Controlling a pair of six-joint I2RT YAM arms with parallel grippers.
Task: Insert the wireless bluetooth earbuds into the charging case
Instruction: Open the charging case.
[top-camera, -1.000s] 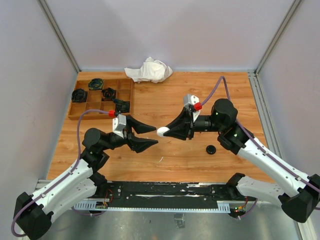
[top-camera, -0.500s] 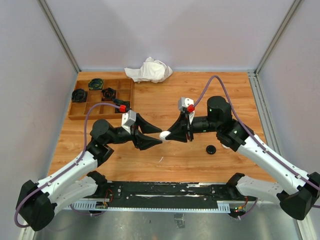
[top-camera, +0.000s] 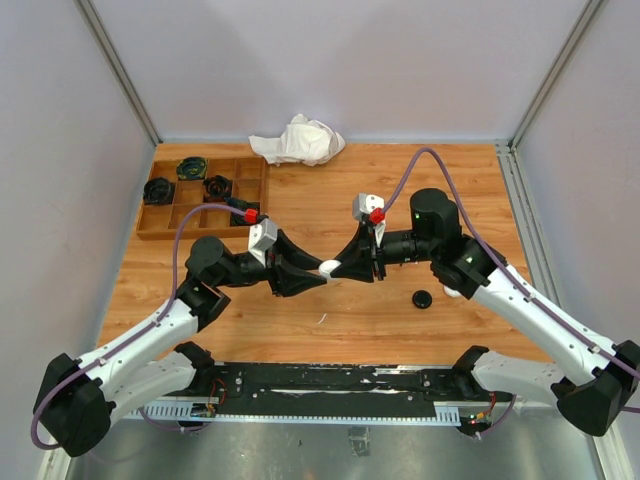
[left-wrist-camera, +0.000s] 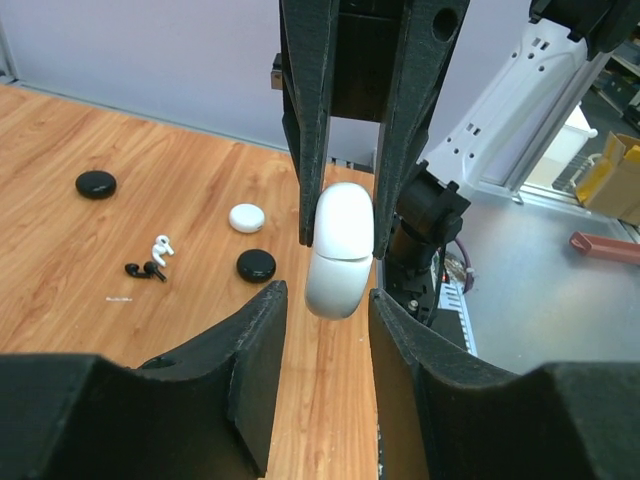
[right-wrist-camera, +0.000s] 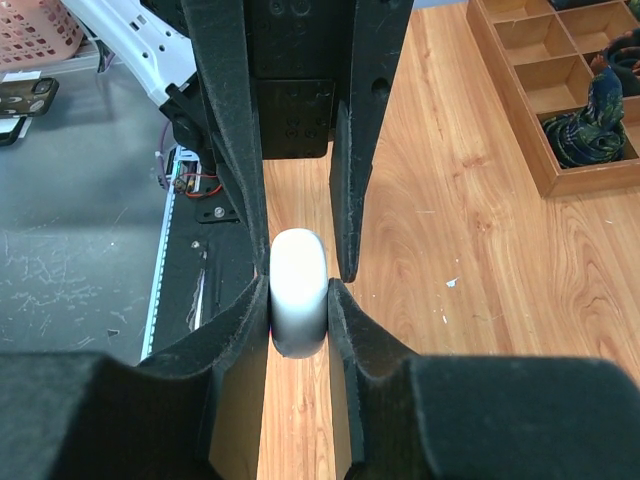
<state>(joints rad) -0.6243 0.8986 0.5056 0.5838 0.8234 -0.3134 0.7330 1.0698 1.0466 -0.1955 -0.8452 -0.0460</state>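
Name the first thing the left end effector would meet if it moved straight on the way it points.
The white charging case, gripped by the right end effector; it sits between the left end effector's fingers, so contact looks near-immediate.

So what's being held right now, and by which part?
The right gripper pinches the white charging case between its fingers, on opposite sides of one end. The left gripper has its fingers flanking the other end, gaps showing, not gripping.
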